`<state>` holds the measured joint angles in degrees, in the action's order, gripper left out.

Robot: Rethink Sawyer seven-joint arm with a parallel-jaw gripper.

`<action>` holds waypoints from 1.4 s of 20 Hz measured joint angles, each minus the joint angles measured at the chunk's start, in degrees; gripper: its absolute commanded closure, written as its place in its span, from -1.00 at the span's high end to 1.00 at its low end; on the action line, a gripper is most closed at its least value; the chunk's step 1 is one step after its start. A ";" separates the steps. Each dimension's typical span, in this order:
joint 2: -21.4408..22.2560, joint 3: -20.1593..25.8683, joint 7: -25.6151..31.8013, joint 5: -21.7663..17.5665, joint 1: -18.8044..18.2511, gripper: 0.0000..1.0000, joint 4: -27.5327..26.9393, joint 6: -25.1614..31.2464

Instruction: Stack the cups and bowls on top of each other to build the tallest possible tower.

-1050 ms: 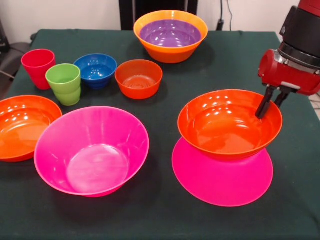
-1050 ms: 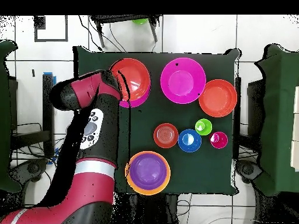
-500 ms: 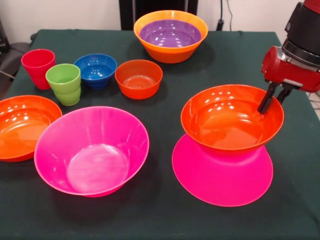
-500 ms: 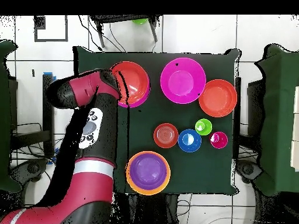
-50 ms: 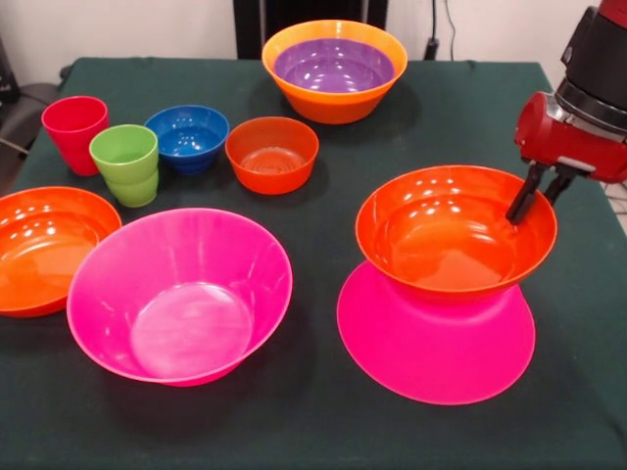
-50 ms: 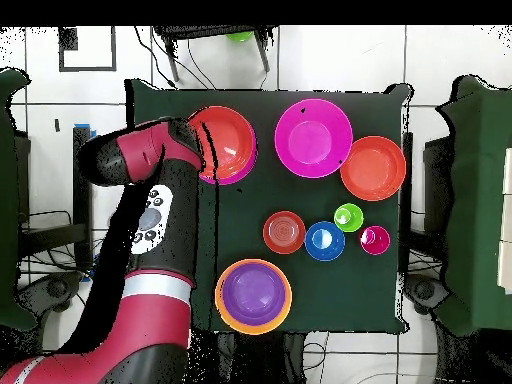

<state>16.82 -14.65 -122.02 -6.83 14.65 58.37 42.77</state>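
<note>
On the desk's (image 5: 460,108) right side in the front view, the claw (image 5: 534,196) is gripping the rim of a shallow red-orange bowl (image 5: 456,240), one finger inside the wall and the other outside, clamped on it. That bowl is sitting upright on the upturned hot pink bowl (image 5: 436,343), which is serving as the tower's base; whether the bowl is resting fully or being held slightly tilted is hard to judge. A rim grip of this kind is suiting a wide bowl too broad to span.

The remaining pieces are standing apart from the tower. A second large hot pink bowl (image 5: 179,294) is sitting upright at the near left, beside another shallow red-orange bowl (image 5: 44,247) at the desk's left edge. The red cup (image 5: 74,130) and lime green cup (image 5: 126,164) are standing close together, the small blue bowl (image 5: 187,137) and small red-orange bowl (image 5: 271,153) beside them. The purple bowl (image 5: 335,65) is nesting inside the large orange bowl (image 5: 333,103) at the far side.

In my judgement, the tower is only two pieces high and most of the stacking is remaining.
</note>
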 measured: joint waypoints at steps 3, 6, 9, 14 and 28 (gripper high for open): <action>-0.15 -0.20 0.00 0.00 0.21 -1.00 0.00 0.00; -0.23 -0.38 0.00 0.00 0.37 -1.00 -0.01 0.00; -0.32 -0.63 0.00 0.00 0.59 -1.00 -0.01 0.00; -0.65 -0.77 -0.01 0.17 0.78 1.00 0.00 0.00; -2.99 -0.77 -0.01 0.92 0.83 1.00 0.00 0.74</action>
<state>13.83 -15.43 -122.03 -5.90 15.48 58.37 43.51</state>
